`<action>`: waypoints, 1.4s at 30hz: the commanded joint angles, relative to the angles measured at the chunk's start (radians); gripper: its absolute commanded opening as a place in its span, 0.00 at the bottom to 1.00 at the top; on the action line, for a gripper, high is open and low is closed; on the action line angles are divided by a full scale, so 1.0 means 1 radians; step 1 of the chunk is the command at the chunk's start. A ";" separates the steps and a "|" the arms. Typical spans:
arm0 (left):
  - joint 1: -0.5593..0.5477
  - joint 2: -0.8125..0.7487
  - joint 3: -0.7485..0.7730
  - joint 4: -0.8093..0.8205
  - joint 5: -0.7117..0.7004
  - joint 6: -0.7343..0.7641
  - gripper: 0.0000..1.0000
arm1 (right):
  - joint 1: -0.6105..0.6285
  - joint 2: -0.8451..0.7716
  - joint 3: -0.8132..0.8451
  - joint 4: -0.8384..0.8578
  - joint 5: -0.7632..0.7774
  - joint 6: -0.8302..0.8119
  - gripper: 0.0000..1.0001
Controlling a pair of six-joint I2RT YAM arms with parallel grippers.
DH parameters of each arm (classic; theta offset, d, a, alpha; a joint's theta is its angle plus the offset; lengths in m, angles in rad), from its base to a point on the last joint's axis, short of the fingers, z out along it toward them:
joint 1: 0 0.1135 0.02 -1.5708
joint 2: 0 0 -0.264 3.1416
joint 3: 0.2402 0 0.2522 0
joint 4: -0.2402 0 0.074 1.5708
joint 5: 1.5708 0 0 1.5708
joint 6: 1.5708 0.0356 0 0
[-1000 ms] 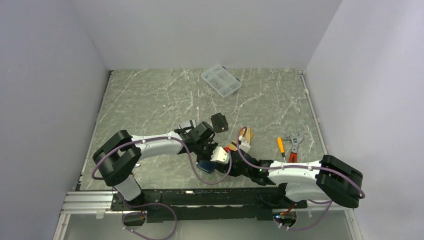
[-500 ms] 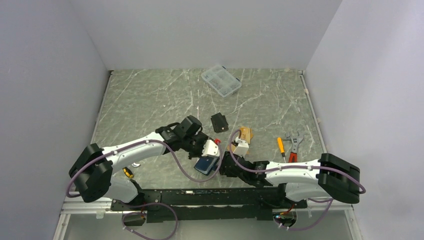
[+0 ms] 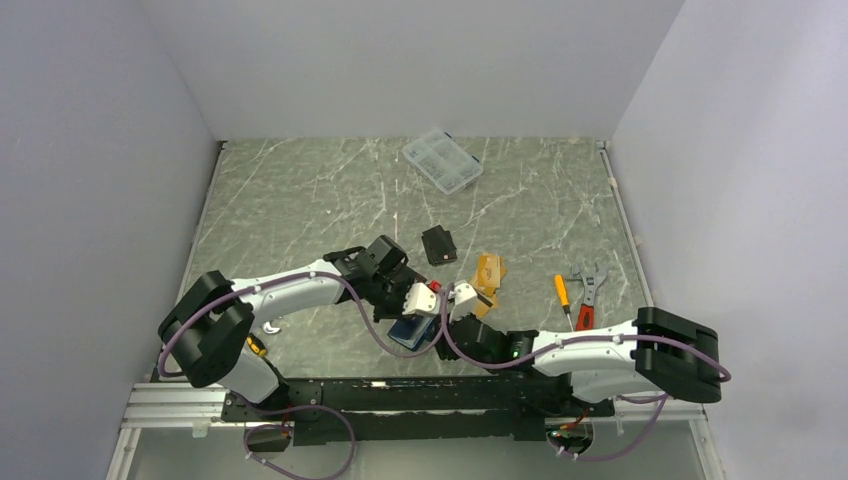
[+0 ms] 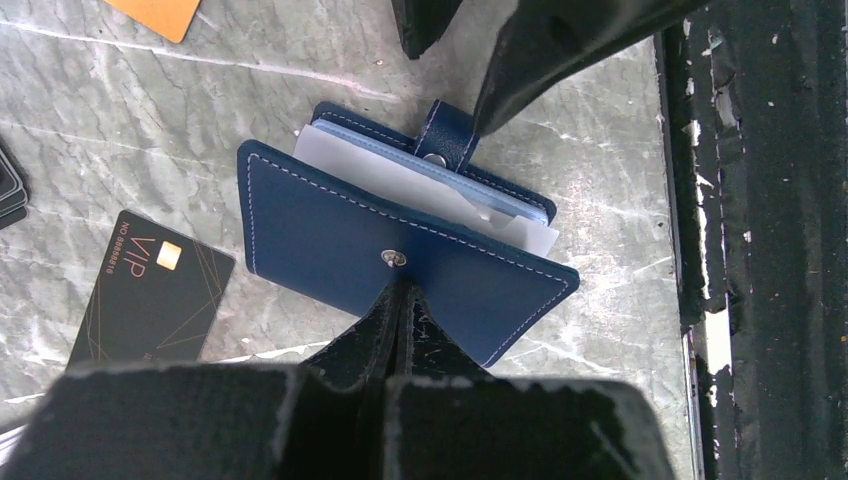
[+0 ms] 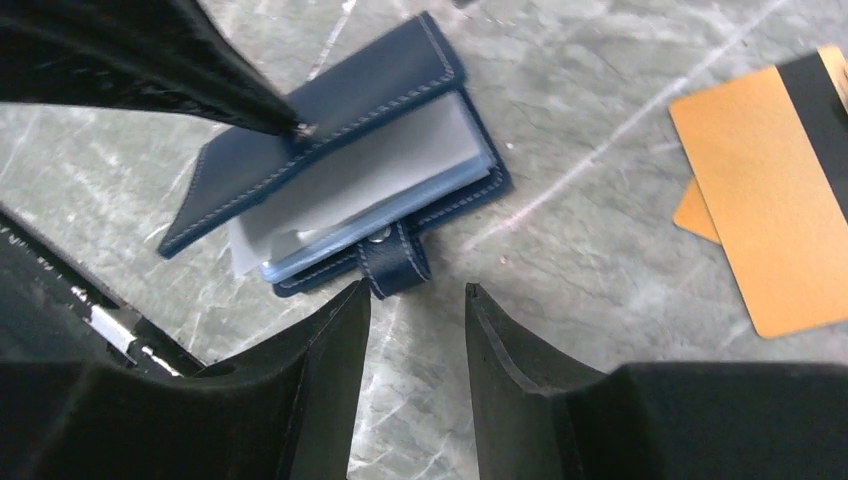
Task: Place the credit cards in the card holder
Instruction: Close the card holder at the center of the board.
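i see left gripper (image 4: 398, 288) clenched, tip touching holder (image 4: 320, 225); right gripper (image 5: 418, 295) released; card (image 4: 150, 300) at holder's 8 o'clock says "vip".

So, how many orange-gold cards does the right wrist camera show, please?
2. The top card lies stripe-up at right; the second card peeks from under its left side. Others may be hidden.

The black rectangular plastic card (image 4: 150, 300) lies face up on the grey marble tabletop (image 4: 600, 150) in the left wrist view, and it carries gold print. Large capitals next to its small gold chip spell "VIP". Along the long edge beside them runs a smaller line that starts "NO." and continues with a string of digits (they look like eights, but are too fine to confirm).
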 commanded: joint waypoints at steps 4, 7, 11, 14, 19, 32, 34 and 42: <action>0.054 -0.001 0.032 -0.004 0.106 -0.037 0.00 | 0.027 0.033 -0.085 0.368 -0.043 -0.202 0.43; 0.083 -0.013 0.043 -0.030 0.139 -0.046 0.00 | 0.037 0.092 -0.088 0.419 -0.035 -0.209 0.42; 0.094 -0.038 0.039 -0.047 0.164 -0.050 0.00 | 0.048 0.171 -0.066 0.450 0.013 -0.219 0.40; 0.093 -0.036 0.036 -0.048 0.175 -0.056 0.00 | 0.057 0.190 -0.058 0.453 0.074 -0.205 0.35; 0.088 -0.007 0.043 -0.040 0.194 -0.060 0.00 | 0.077 0.097 -0.111 0.381 0.241 -0.061 0.16; -0.083 0.050 0.074 -0.013 0.109 -0.046 0.00 | 0.090 0.020 -0.321 0.561 0.347 0.302 0.27; -0.100 0.070 0.097 -0.021 0.111 -0.047 0.00 | 0.088 0.017 -0.354 0.606 0.341 0.342 0.30; -0.133 0.151 0.163 -0.023 0.108 -0.039 0.00 | 0.090 -0.232 -0.405 0.408 0.364 0.482 0.40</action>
